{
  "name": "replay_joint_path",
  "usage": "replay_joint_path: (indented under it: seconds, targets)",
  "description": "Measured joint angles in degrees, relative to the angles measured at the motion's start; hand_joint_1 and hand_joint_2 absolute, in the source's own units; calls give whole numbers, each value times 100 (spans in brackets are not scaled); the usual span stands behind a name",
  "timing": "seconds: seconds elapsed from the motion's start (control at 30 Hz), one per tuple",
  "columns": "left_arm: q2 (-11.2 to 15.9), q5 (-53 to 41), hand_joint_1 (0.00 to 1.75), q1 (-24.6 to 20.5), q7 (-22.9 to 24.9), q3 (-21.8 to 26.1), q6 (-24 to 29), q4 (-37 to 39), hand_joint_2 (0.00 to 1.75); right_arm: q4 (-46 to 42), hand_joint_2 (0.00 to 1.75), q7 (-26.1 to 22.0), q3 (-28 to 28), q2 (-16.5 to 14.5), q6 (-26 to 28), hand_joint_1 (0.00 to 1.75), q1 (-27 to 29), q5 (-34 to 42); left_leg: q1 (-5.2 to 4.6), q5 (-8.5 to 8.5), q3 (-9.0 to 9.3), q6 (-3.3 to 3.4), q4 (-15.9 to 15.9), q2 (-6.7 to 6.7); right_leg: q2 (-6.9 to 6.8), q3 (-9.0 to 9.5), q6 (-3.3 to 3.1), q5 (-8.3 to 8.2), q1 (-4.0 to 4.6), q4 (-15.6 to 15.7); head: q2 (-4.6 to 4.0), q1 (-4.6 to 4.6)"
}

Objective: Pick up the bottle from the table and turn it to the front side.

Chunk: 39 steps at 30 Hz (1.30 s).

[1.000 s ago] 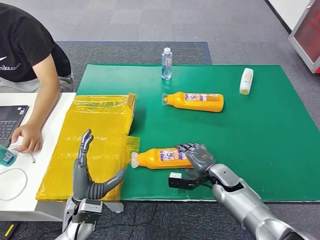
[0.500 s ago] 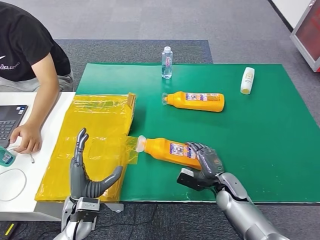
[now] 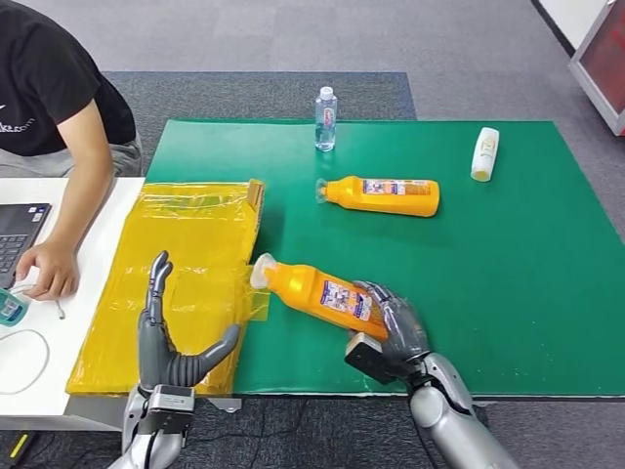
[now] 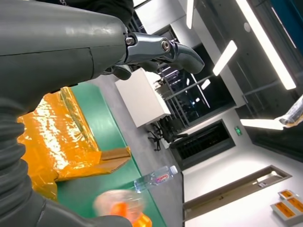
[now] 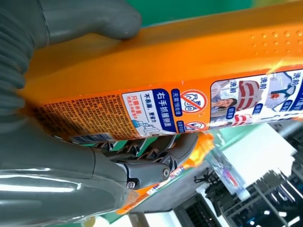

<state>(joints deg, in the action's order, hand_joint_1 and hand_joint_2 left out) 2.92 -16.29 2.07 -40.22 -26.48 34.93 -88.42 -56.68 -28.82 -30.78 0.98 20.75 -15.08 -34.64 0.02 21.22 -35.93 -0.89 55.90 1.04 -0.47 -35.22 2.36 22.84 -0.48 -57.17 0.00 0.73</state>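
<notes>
My right hand point(image 3: 389, 327) grips the base end of an orange bottle point(image 3: 316, 290) with a printed label and clear cap, lifted off the green mat point(image 3: 516, 254) and tilted, cap end raised toward the yellow bag. Up close, the right wrist view shows the bottle's label point(image 5: 200, 104) with my fingers point(image 5: 157, 158) wrapped around it and the thumb on the far side. My left hand point(image 3: 166, 342) is open, fingers spread, held upright over the near edge of the yellow bag point(image 3: 185, 264). A second orange bottle point(image 3: 380, 195) lies farther back on the mat.
A clear water bottle point(image 3: 325, 119) stands at the mat's far edge; a white bottle point(image 3: 482, 154) lies at the far right. A person in a black shirt point(image 3: 44, 88) sits at the left, one hand point(image 3: 46, 271) on the white table point(image 3: 104, 254) by a laptop point(image 3: 19, 234).
My right hand has lifted the orange bottle off the mat and tilted it, cap end rising toward the yellow bag, while drawing back toward me. The left hand has barely moved.
</notes>
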Motion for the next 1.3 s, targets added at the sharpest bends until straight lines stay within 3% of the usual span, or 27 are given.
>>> replay_joint_path:
  seconds: [0.1, 0.2, 0.33, 0.53, 0.8, 1.17, 1.3]
  targets:
    - [-68, 537, 0, 21, 0, 2, -334, -35, 175, -232, 175, -195, 94, -142, -185, 175, 131, 439, 0, 0, -7, 0, 0, 0, 0, -7, 0, 0, 0, 0, 0, 1]
    - [-262, 1438, 0, 77, 0, 107, -1186, -24, 175, -578, 175, -262, 138, -263, -329, 175, 299, 705, 0, 1, -14, 0, 0, 0, 0, -15, 1, 2, 0, 0, 0, 1]
    - [-550, 1629, 0, 112, 0, 334, -1819, 50, 175, -1004, 175, -260, 135, -323, -437, 175, 472, 825, -1, 1, -27, 0, 0, 0, 0, -27, 1, 1, 0, 0, 0, 0]
    - [-849, 1714, 0, 113, 0, 579, -2158, 264, 175, -1366, 175, -236, 134, -334, -493, 175, 559, 956, -1, 1, -29, 0, 0, 0, 0, -31, 1, 1, 0, 0, 0, -1]
    - [-1051, 2047, 0, -37, 135, 686, -2782, 806, 175, -1469, 175, -301, 61, -366, -532, 175, 601, 914, -1, 0, -32, 0, 0, 0, 0, -34, 1, 1, 0, 0, 0, -1]
    - [-1132, 1740, 0, -513, 57, 536, -3135, 1194, 175, -1382, 175, -316, -363, -435, -396, 175, 478, 788, -1, 0, -33, -1, 0, 0, 0, -34, 1, 1, 0, -2, 0, -1]
    - [-1119, 1432, 0, -616, 34, 401, -3008, 1187, 175, -1298, 175, -329, -419, -435, -370, 175, 420, 803, -1, -1, -34, -1, 0, 0, 0, -34, 1, 0, 0, -2, 0, -1]
